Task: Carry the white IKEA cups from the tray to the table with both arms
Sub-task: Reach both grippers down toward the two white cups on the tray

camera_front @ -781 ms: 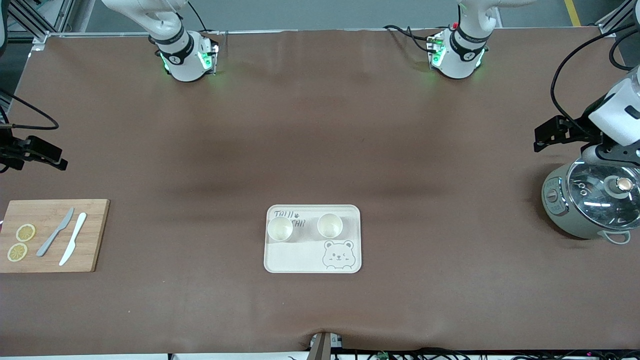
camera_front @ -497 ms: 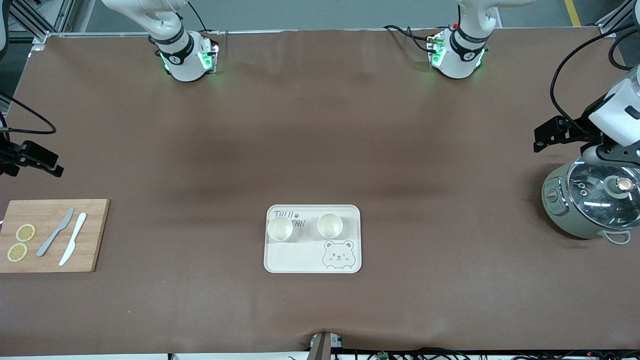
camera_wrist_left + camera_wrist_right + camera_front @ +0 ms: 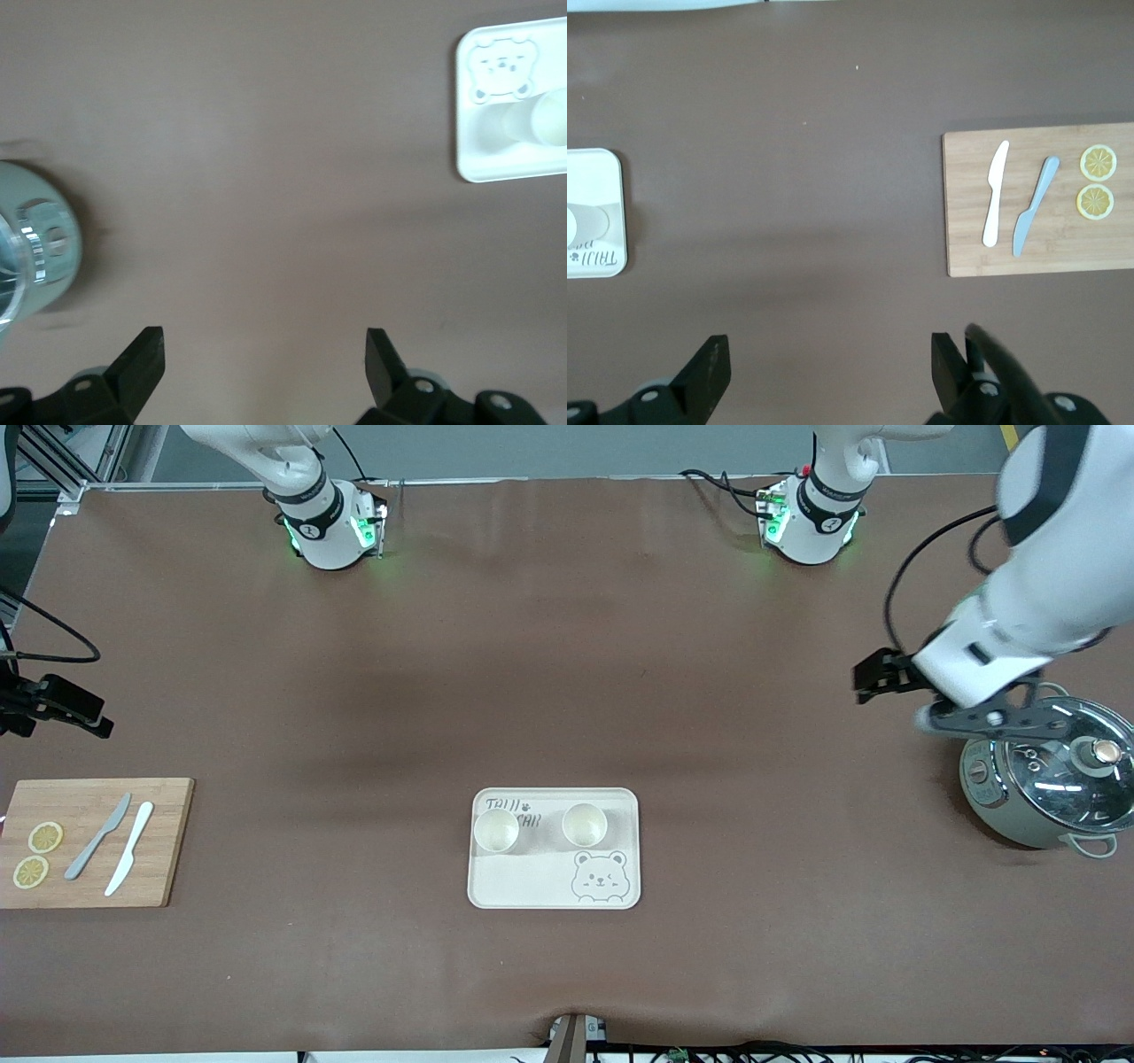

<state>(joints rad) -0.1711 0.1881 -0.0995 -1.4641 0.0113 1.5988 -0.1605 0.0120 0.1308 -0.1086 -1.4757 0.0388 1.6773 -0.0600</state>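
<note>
Standing side by side on the tray (image 3: 554, 886) at mid-table, two white cups (image 3: 496, 831) await pickup. The left gripper (image 3: 264, 354) near the cooker (image 3: 1045, 779) and the right gripper (image 3: 830, 359) hang wide open, empty; each should straddle one rim squarely.

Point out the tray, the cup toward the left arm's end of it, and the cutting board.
tray (image 3: 523, 881): front view, bare floor beside the bear drawing.
cup toward the left arm's end (image 3: 584, 825): front view, inside of its round rim.
cutting board (image 3: 164, 815): front view, bare bamboo near the corner.
</note>
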